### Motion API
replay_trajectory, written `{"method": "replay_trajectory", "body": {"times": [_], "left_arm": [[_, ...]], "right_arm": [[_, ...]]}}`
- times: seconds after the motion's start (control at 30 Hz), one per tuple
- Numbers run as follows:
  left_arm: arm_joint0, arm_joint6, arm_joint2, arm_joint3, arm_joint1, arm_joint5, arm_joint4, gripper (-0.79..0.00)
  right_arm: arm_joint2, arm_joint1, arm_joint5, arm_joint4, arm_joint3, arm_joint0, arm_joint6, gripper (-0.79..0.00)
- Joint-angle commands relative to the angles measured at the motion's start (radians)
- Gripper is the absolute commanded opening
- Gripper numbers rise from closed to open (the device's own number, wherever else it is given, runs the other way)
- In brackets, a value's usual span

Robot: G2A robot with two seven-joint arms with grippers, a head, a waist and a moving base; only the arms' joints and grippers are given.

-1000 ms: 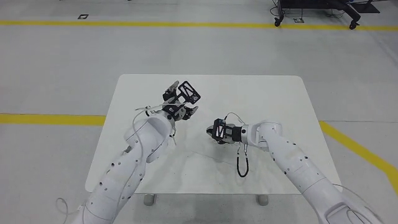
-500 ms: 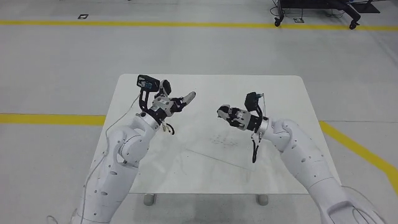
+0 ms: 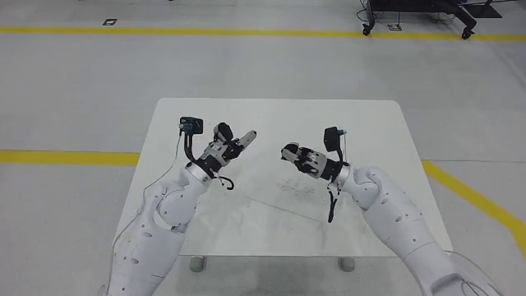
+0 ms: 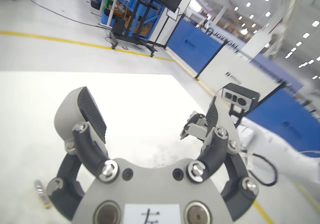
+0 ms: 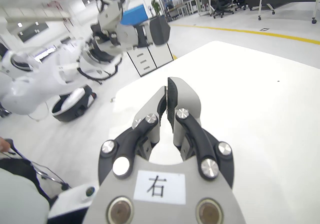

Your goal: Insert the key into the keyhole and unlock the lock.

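Above the middle of the desk (image 3: 362, 123), both of my arms hang clear of its surface and face each other. My left claw (image 4: 148, 99) sits over the desk's left half, fingers spread wide, ribbed pads bare. My right claw (image 5: 167, 86) sits over the desk's right half, near the left claw but apart from it. Its pads are pressed together, and I can't tell whether anything thin is caught between them. On the desk, just beside the left claw's base, lies a small flat metal piece (image 4: 41, 192); whether that's the key I can't say. Faint scuff marks (image 3: 292, 186) show on the desk below the right claw.
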Motion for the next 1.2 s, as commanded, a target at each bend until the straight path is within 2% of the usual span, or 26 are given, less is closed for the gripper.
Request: {"method": "replay_trajectory", "body": {"times": [0.0,0.13,0.2,0.23,0.27,0.3,0.37,0.43,0.47,0.57,0.67,0.83,0.9,0.93,1.07,1.17], "left_arm": [[-0.016,-0.065,0.007,0.009,-0.005,-0.044,-0.236,0.000],[-0.049,-0.210,0.015,0.082,-0.013,-0.051,-0.615,0.000],[-0.067,-0.292,0.016,0.110,-0.013,-0.014,-0.725,-0.200],[-0.072,-0.318,0.016,0.119,-0.013,-0.004,-0.758,-0.262],[-0.075,-0.353,0.022,0.123,-0.013,0.009,-0.786,-0.274],[-0.082,-0.381,0.025,0.129,-0.012,0.019,-0.790,-0.240],[-0.092,-0.415,0.039,0.140,-0.011,0.040,-0.770,-0.111],[-0.100,-0.423,0.054,0.145,-0.012,0.046,-0.756,-0.025],[-0.104,-0.422,0.062,0.147,-0.013,0.046,-0.750,0.000],[-0.122,-0.413,0.085,0.158,-0.014,0.047,-0.681,0.000],[-0.126,-0.391,0.104,0.162,-0.015,0.042,-0.623,-0.040],[-0.129,-0.364,0.121,0.162,-0.014,0.039,-0.544,-0.194],[-0.130,-0.359,0.126,0.162,-0.014,0.038,-0.534,-0.369],[-0.131,-0.359,0.128,0.163,-0.014,0.040,-0.527,-0.406],[-0.133,-0.355,0.136,0.164,-0.013,0.048,-0.502,-0.471],[-0.133,-0.347,0.138,0.165,-0.013,0.056,-0.496,-0.471]], "right_arm": [[-0.022,-0.001,0.000,0.336,0.021,0.007,0.087,-0.785],[-0.048,-0.006,0.015,0.634,0.060,0.032,0.229,-0.785],[-0.051,-0.007,0.023,0.732,0.073,0.044,0.288,-0.785],[-0.048,-0.006,0.023,0.763,0.080,0.050,0.308,-0.785],[-0.046,-0.006,0.024,0.785,0.089,0.053,0.324,-0.785],[-0.045,-0.007,0.023,0.811,0.091,0.054,0.335,-0.785],[-0.048,-0.009,0.022,0.859,0.094,0.057,0.366,-0.785],[-0.051,-0.012,0.024,0.882,0.101,0.065,0.391,-0.785],[-0.055,-0.014,0.024,0.887,0.102,0.069,0.399,-0.785],[-0.070,-0.024,0.023,0.896,0.109,0.079,0.414,-0.785],[-0.084,-0.033,0.025,0.897,0.129,0.093,0.423,-0.785],[-0.102,-0.048,0.022,0.896,0.169,0.114,0.440,-0.785],[-0.107,-0.052,0.019,0.893,0.180,0.119,0.443,-0.785],[-0.109,-0.055,0.019,0.892,0.186,0.121,0.445,-0.785],[-0.117,-0.063,0.023,0.892,0.203,0.127,0.454,-0.785],[-0.121,-0.068,0.023,0.893,0.210,0.131,0.464,-0.785]]}}
